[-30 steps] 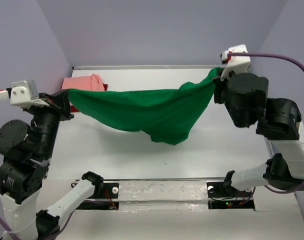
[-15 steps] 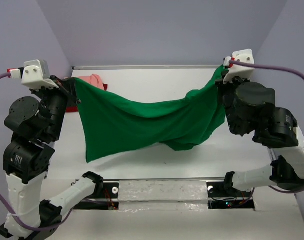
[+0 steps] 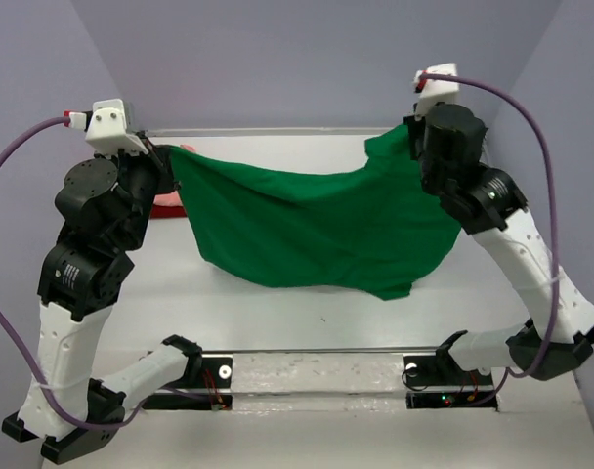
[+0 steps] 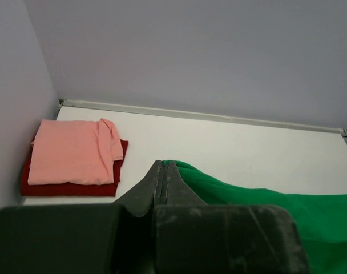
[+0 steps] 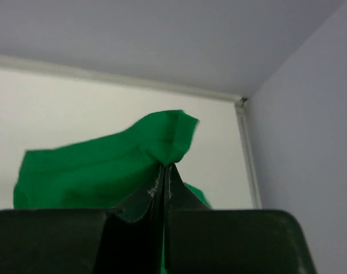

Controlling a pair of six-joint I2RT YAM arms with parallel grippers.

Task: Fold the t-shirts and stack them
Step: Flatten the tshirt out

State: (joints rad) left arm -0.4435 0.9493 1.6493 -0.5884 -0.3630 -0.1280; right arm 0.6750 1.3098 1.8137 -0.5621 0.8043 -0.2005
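2 arms hold 1 bright green t-shirt (image 3: 317, 225) up between them, spread above the white table (image 3: 277, 318). Furthest left, beyond the left gripper (image 4: 164, 166) and off to its left, 2 folded shirts lie stacked in the table's far corner against the side wall. The salmon pink t-shirt (image 4: 73, 151) is on top and the dark red t-shirt (image 4: 68, 188) is underneath, its edge showing along the near and right sides of the pink one. The left gripper's jaws are pressed together with no gap. Green cloth emerges right at their tips and runs off to that gripper's right, so it is pinching an edge of the green shirt. From there the shirt stretches across to the right gripper (image 5: 164, 166), its upper edge dipping a little midway. Its body hangs below the line between the 2 grippers, with the lowest point of the hem nearer the right one. Whether that hem touches the table cannot be told. The right gripper is clamped the same way, jaws tight together on the cloth. A bunched fold of green stands just beyond its tips and more cloth spills to its left. Close on its right is the pale purple side wall (image 5: 310, 142), where it meets the back wall.
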